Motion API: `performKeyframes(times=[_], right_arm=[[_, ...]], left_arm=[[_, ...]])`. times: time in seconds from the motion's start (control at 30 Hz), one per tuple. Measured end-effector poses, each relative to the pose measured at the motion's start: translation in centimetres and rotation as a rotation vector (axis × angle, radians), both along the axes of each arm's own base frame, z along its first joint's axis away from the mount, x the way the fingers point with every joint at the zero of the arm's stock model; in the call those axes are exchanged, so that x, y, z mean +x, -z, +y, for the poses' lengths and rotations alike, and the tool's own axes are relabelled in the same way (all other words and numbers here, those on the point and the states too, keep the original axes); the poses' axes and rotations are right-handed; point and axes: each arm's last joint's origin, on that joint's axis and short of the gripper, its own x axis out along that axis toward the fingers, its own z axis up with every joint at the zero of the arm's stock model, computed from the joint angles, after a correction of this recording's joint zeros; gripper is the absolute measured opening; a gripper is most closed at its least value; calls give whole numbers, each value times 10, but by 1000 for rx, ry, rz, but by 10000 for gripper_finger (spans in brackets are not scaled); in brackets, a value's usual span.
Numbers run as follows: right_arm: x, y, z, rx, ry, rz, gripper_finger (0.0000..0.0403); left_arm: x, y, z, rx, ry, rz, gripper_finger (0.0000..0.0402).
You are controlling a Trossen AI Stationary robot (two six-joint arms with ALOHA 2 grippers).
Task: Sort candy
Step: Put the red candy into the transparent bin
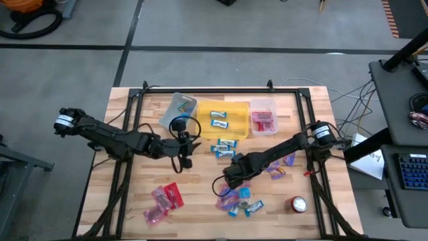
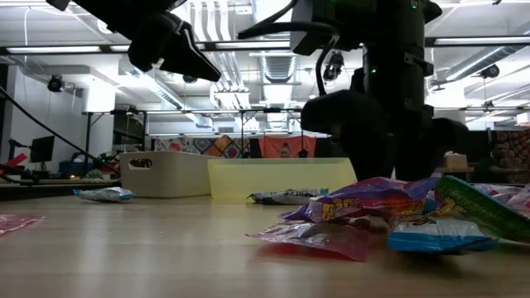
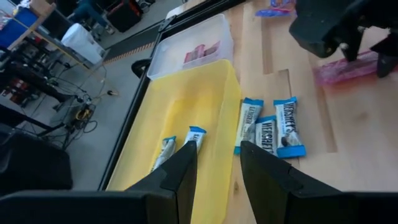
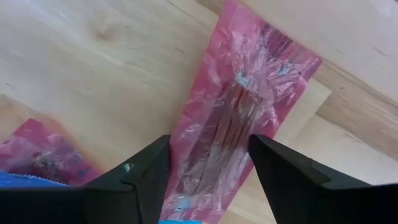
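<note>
While our right claw (image 4: 208,171) hangs low over the counter (image 1: 200,201), its fingers stand spread around a pink candy (image 4: 239,118).
Our left claw (image 3: 217,168), released and holding nothing, waits over the yellow bin (image 3: 186,106).

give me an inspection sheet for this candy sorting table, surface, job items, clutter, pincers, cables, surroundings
Surface: wooden table, dark frame rails around it.
Job's things: blue-and-white candy loose beside the yellow tray, two pieces inside it; red-pink candy near the front-left; mixed pile front-centre; red pieces in the clear bin.
Clutter: round red and silver can; a clear container lying tilted.
Pincers: left pincer hovers open over the yellow tray's edge; right pincer open, straddling a pink wrapper.
Cables: loops at the left wrist; wires off the table's right side.
Surroundings: desk with keyboard at right.
</note>
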Motion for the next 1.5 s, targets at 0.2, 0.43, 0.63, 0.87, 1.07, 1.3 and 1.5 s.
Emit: performKeyframes(times=[0.2, 0.43, 0.63, 0.87, 1.07, 1.3, 1.5], right_arm=[[0, -2, 0, -3, 1, -10, 167], [-1, -4, -1, -25, -21, -20, 102], [-1, -7, -2, -31, -60, -28, 75], [-8, -40, -8, -24, -139, -106, 62], [-27, -93, -35, -66, -184, -199, 62], [-69, -142, -105, -248, -130, -158, 60], [-98, -152, -179, -334, -57, -58, 60]], left_arm=[[1, 0, 3, 1, -9, -2, 107], [1, 0, 3, -2, -11, -3, 107], [1, 0, 3, -17, -19, -11, 107], [1, 0, 3, -69, -45, -37, 107], [0, 0, 2, -135, -77, -69, 107], [-2, 1, -6, -207, -88, -91, 107], [-7, 2, -16, -282, -83, -38, 107]])
